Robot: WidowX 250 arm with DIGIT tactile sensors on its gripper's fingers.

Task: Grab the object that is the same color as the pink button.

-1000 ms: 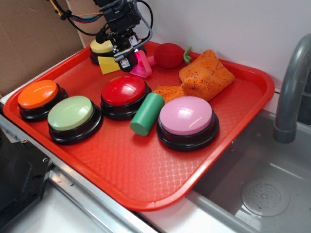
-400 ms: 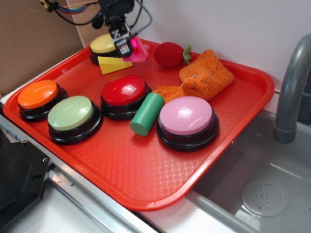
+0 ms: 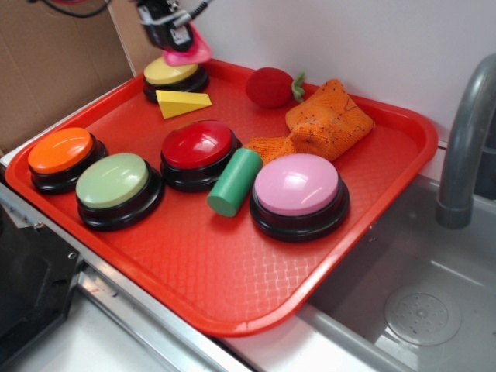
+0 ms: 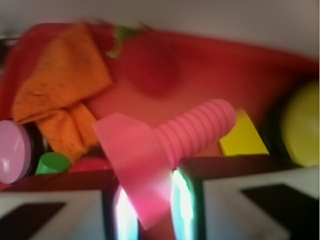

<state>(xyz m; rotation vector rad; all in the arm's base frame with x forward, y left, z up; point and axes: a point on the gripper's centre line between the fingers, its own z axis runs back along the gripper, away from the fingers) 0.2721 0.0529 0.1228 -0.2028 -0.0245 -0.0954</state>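
The object, hot pink, [image 3: 189, 53] hangs in the air above the tray's far left corner, over the yellow button [image 3: 172, 72]. My gripper [image 3: 166, 32] is shut on it at the top edge of the exterior view. In the wrist view the object [image 4: 134, 150] shows a flat angular head and a ribbed stem, with the head pinched in my gripper [image 4: 149, 202]. The pink button [image 3: 297, 184], a light-pink dome on a black base, sits at the tray's right; the wrist view catches the pink button [image 4: 12, 150] at the left edge.
On the red tray [image 3: 403, 147] are a yellow wedge [image 3: 182, 102], a red button [image 3: 198, 145], a green cylinder [image 3: 235, 181], an orange button [image 3: 60, 149], a green button [image 3: 113, 180], a red plush strawberry [image 3: 270, 87] and an orange cloth [image 3: 325, 116]. A grey faucet [image 3: 465, 139] and a sink are at right.
My gripper has risen and moved left and back, lifting the pink object off the tray from beside the yellow wedge to above the yellow button.
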